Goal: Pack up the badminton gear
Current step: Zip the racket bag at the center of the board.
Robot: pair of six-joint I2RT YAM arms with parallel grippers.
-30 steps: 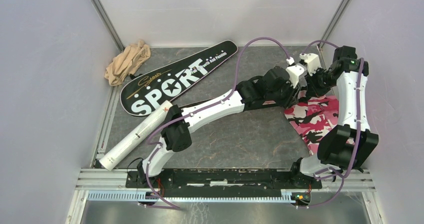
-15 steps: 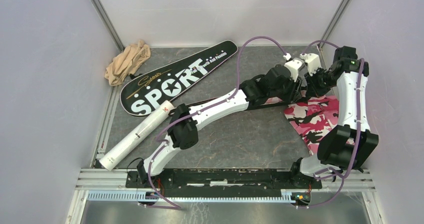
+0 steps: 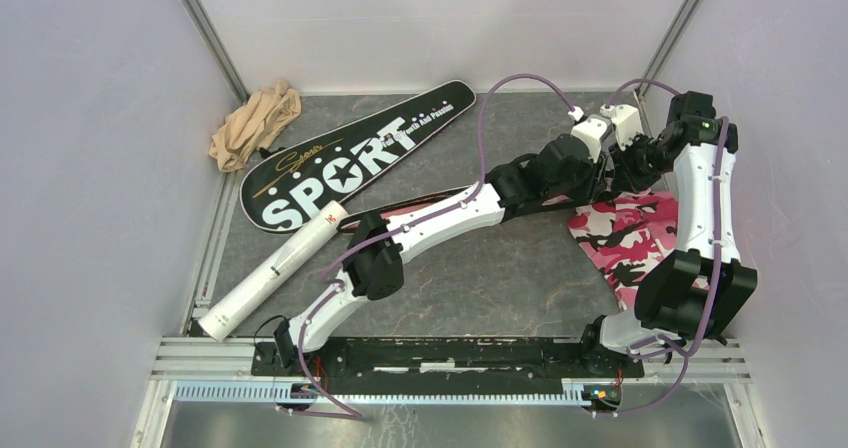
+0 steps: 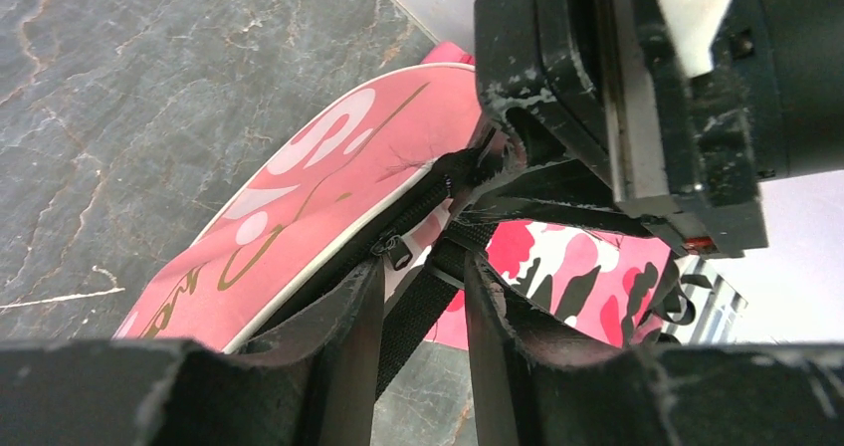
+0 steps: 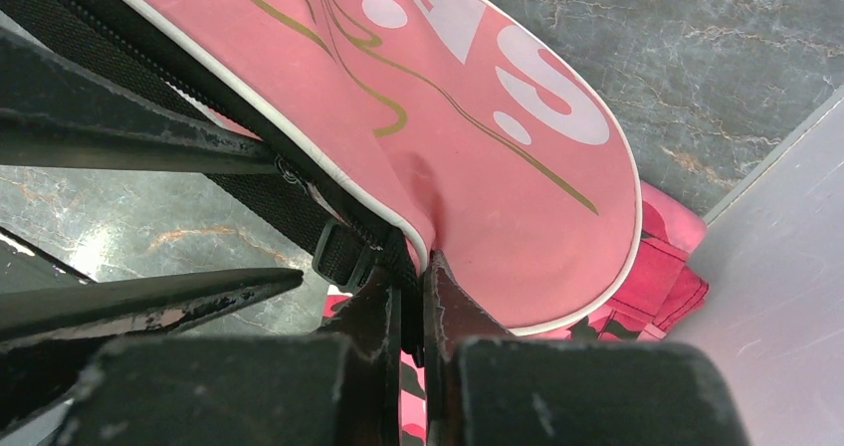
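Since the earlier frame, left-arm elbow and forearm have shifted toward the upper right of the top view, bringing my left pincer [image 4: 423, 279] closer to my right pincer [image 5: 411, 279]; the right arm and all loose items have not moved. Left pincer: fingers apart, one on each side of a black strap [image 4: 410, 319] that runs off the zipper edge of the pink bag [image 4: 328, 192]; no clamping on the strap is visible. Right pincer: fingers almost together, clamped on the pink bag at its black zipper band and white piping, at the bottom centre of the right wrist view. The pink bag's lettered face fills the upper half of that view. In the top view the pink bag is mostly hidden under my left forearm, centre right of the frame. Its far end lies over the camouflage cloth [image 3: 632, 240] at the right. The black bag [image 3: 350, 158] lettered SPORT lies diagonally at upper centre left. The white tube [image 3: 275, 268] lies diagonally at lower left, its upper end overlapping the black bag's wide end. The beige cloth [image 3: 255, 123] sits bunched at upper left on the table [image 3: 500, 278].
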